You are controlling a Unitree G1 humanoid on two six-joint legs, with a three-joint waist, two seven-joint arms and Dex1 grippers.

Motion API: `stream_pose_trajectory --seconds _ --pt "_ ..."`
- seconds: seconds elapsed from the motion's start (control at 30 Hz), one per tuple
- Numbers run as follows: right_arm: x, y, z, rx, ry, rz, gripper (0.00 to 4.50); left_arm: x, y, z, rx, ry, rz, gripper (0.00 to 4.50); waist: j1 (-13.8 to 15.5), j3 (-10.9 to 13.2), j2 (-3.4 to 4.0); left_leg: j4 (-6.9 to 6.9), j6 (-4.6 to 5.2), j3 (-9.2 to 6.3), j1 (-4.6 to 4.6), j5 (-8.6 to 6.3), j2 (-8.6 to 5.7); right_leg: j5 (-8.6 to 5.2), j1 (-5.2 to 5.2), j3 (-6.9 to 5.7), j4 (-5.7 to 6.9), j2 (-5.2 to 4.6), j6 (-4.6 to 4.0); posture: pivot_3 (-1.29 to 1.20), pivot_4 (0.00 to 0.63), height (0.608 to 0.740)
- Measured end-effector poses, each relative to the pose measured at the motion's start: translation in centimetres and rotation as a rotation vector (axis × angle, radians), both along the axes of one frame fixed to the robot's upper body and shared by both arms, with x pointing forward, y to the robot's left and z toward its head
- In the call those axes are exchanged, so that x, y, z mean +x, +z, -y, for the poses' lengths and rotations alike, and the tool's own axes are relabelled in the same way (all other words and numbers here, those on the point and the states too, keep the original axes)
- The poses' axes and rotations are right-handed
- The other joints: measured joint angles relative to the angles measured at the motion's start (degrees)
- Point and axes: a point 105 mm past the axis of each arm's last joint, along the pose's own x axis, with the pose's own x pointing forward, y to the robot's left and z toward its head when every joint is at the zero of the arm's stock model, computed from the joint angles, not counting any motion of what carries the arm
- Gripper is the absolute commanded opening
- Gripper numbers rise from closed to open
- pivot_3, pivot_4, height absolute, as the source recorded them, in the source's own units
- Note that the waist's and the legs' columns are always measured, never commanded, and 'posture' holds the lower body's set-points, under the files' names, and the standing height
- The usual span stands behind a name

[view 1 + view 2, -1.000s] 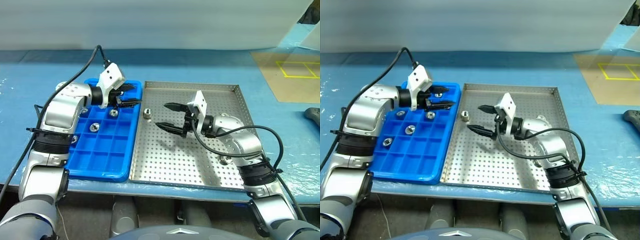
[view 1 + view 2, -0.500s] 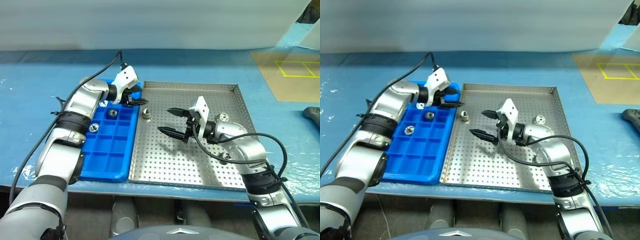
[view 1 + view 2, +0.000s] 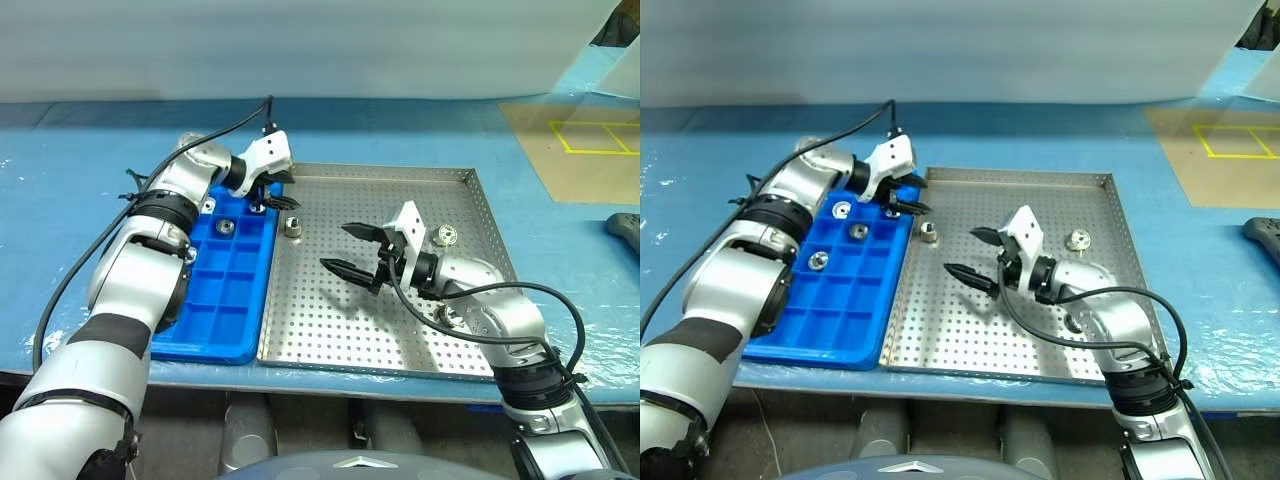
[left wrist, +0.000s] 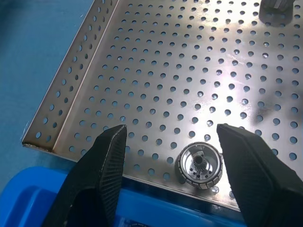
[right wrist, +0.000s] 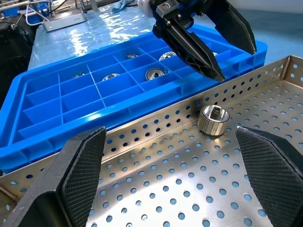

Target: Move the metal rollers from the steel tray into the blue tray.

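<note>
- Over the steel tray's (image 3: 470, 330) left edge, toward its far end, the left gripper (image 3: 278, 198) hangs half-open above a roller (image 3: 293, 226).
- Next: lower, straddle, close.
- Right gripper (image 3: 348, 248) wide, empty.

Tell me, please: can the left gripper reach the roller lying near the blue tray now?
Probably yes. The left gripper is open and hangs just above that roller on the steel tray; the left wrist view shows it between the fingers, with nothing between them.
</note>
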Motion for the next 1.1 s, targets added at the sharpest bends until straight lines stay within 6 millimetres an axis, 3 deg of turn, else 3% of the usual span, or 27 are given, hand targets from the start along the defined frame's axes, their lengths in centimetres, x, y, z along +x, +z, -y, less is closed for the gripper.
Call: stream_pose_trajectory --seconds 0.5,1.1 --pt "-0.5 -0.5 -0.2 0.024 -0.033 -0.014 4.5 -0.6 -2.5 0.1 0.129 -0.065 -0.031 3.17 -0.03 0.0 0.0 0.01 0.01 0.0 0.05 0.0 0.0 0.0 0.05 0.01 0.01 0.0 0.0 -0.15 0.15 0.74" --pt "-1.3 -0.9 -1.3 0.057 -0.044 -0.035 4.5 -1.3 -2.9 -0.3 0.192 -0.116 -0.068 3.17 -0.22 0.0 0.0 0.01 0.01 0.01 0.12 0.0 0.0 0.0 0.09 0.03 0.01 0.0 0.0 -0.17 0.15 0.74"
